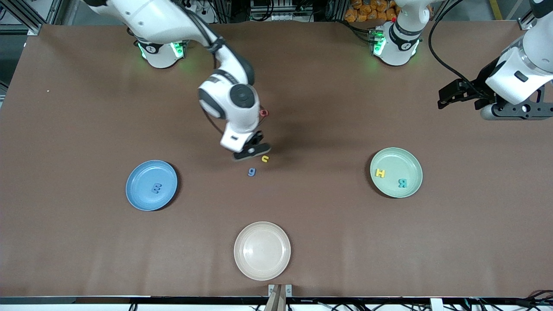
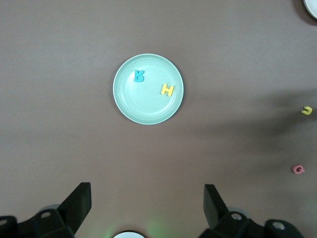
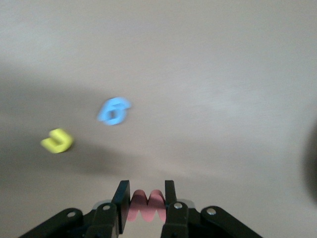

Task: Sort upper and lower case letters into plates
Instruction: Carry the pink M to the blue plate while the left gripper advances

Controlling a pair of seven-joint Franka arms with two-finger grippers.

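My right gripper (image 1: 252, 152) (image 3: 146, 194) is shut on a pink zigzag foam letter (image 3: 147, 206), low over the table's middle. A yellow letter (image 1: 265, 158) (image 3: 57, 140) and a blue letter (image 1: 252, 172) (image 3: 114, 110) lie on the table just beside it. A red letter (image 1: 264, 113) (image 2: 297, 169) lies by the right arm's wrist. The blue plate (image 1: 142, 175) holds a blue letter (image 1: 156, 188). The mint green plate (image 1: 399, 160) (image 2: 148, 111) holds a yellow H (image 1: 380, 173) (image 2: 167, 89) and a teal R (image 1: 402, 182) (image 2: 139, 76). My left gripper (image 1: 446, 97) (image 2: 147, 198) waits open and empty, high at the left arm's end.
A cream-beige plate (image 1: 262, 250) sits empty near the table's front edge, closest to the front camera; its rim (image 2: 312, 7) shows in a corner of the left wrist view. The table is a brown mat.
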